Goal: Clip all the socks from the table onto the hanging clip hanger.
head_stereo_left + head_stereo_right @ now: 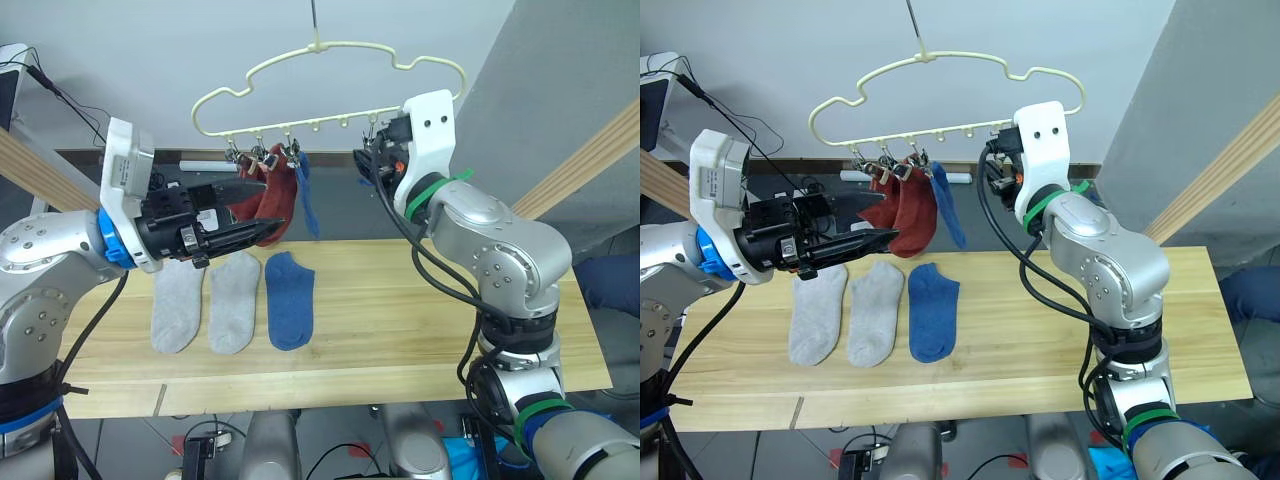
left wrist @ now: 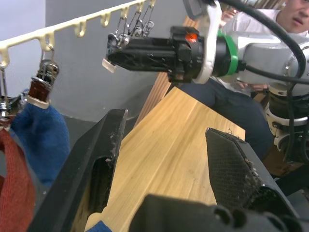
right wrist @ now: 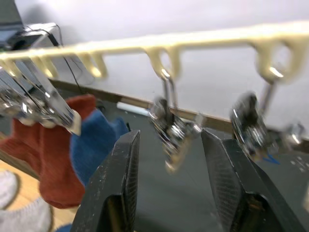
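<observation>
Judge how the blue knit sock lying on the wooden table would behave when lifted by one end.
The blue knit sock lies flat and thin, so it is probably light. The hung blue sock droops from its clip, so this one would likely flop and fold.

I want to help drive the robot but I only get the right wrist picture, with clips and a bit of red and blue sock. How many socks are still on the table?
Observer: Three lie on the table: two grey socks side by side and one blue sock next to them.
Operator: And how many are hanging up?
Observer: Three as well, bunched at the robot's left end of the clip hanger: two red socks and a hanging blue sock.
Operator: Is the other hand holding a sock?
Observer: No. The left gripper is open with nothing between its fingers, held up beside the red socks.
</observation>
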